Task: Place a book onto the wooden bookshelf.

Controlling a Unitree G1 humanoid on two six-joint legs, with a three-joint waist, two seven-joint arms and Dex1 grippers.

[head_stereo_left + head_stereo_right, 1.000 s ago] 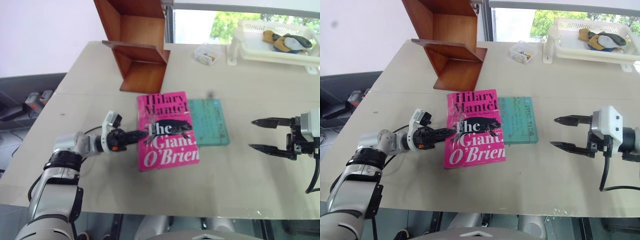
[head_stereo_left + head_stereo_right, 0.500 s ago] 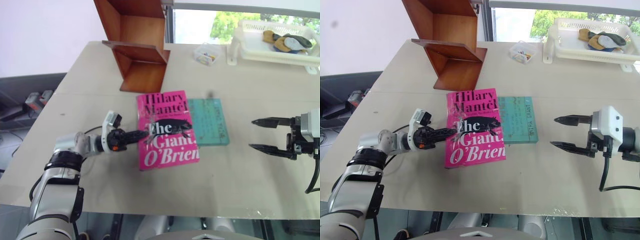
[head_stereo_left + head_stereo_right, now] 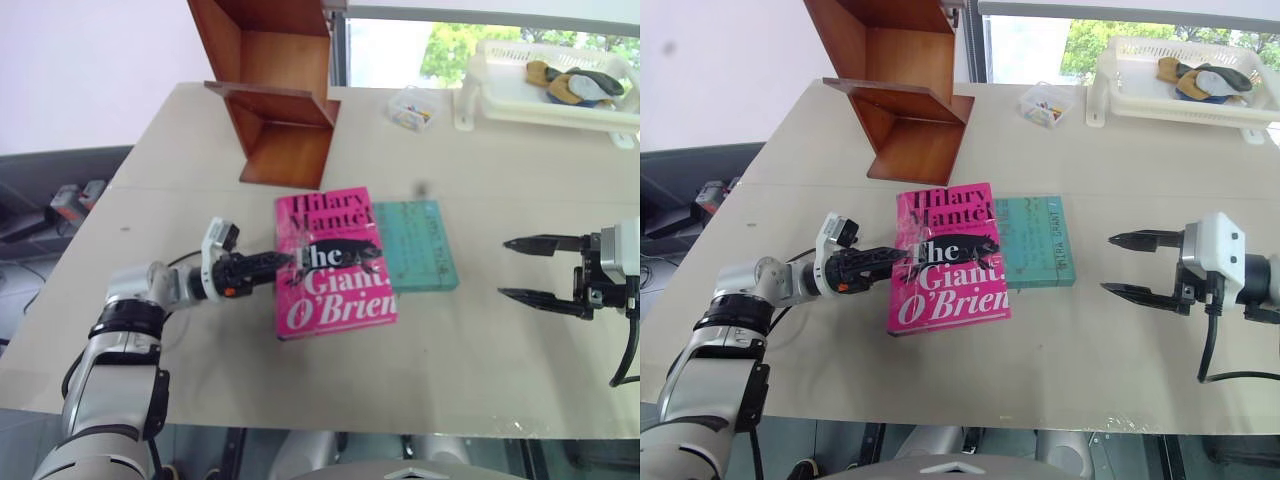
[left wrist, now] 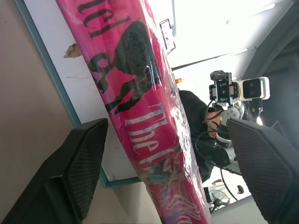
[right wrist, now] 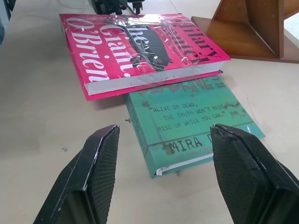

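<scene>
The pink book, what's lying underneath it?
The pink book overlaps one side of a teal book, which lies on the table. The teal cover's uncovered part shows lettering; the strip under the pink book is hidden.

The pink book (image 5: 140,44) has a glossy, crinkled plastic wrap over its cover, and rough-cut paper page edges. The teal-blue book (image 5: 196,116) looks matt and scuffed, while the wooden bookshelf (image 3: 275,95) is polished reddish-brown wood on a smooth matt beige table (image 3: 480,340). The right gripper (image 5: 163,175) has finely textured black fingers (image 5: 100,168).
</scene>
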